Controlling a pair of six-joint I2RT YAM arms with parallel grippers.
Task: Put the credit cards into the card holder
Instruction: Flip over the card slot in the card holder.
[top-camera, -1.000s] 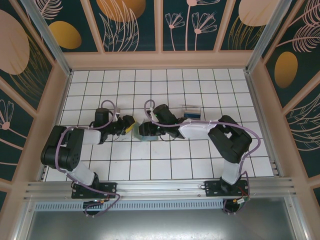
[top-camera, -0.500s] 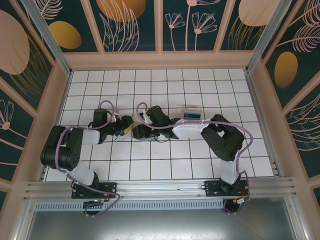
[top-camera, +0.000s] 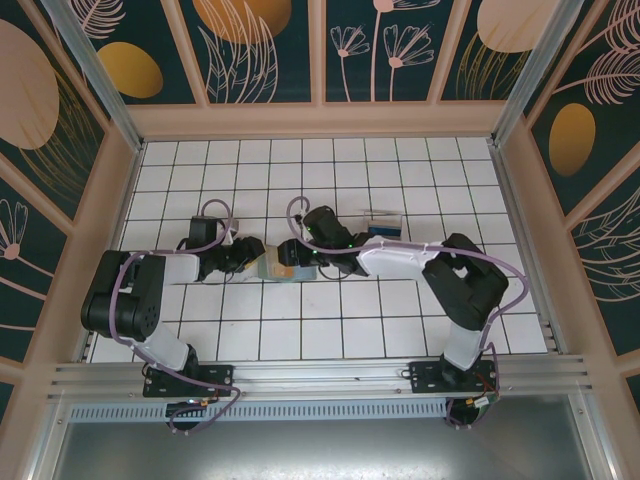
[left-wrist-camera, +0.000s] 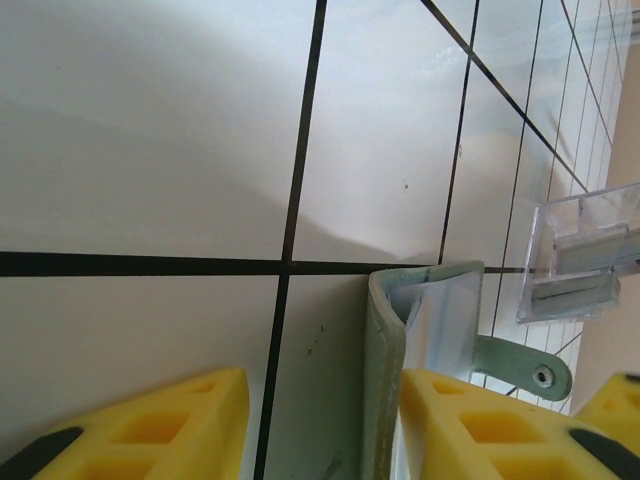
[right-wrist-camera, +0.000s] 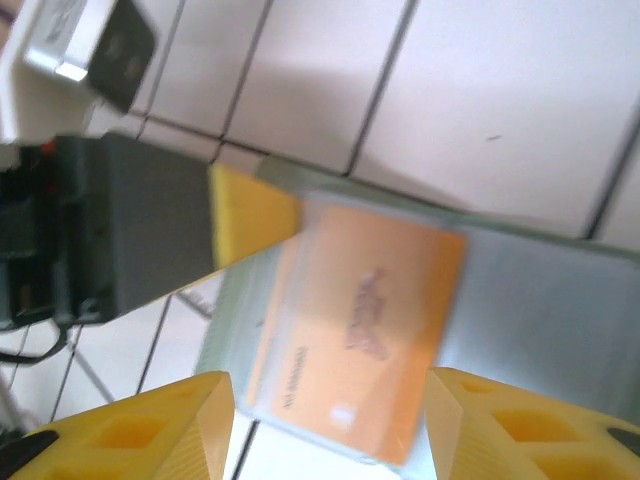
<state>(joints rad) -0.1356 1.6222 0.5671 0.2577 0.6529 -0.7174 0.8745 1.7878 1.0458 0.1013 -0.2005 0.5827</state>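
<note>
Two grippers: half open, neither clamped; left gripper (left-wrist-camera: 315, 405) straddles holder (left-wrist-camera: 385, 340) edge; right gripper (right-wrist-camera: 328, 395) hovers over it
Holder: open on tiles (top-camera: 330, 330) between them
Handling: likely light, floppy; pinch its edge

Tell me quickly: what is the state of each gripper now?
The left gripper is open, with the card holder between its jaws, not clamped.
The right gripper is open above the card holder.

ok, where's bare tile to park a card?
Free: far tile rows under the back wall, near rows before the front rail. Crowded: centre-left, where left gripper and right gripper meet at the card holder; clear tray to their right.
</note>
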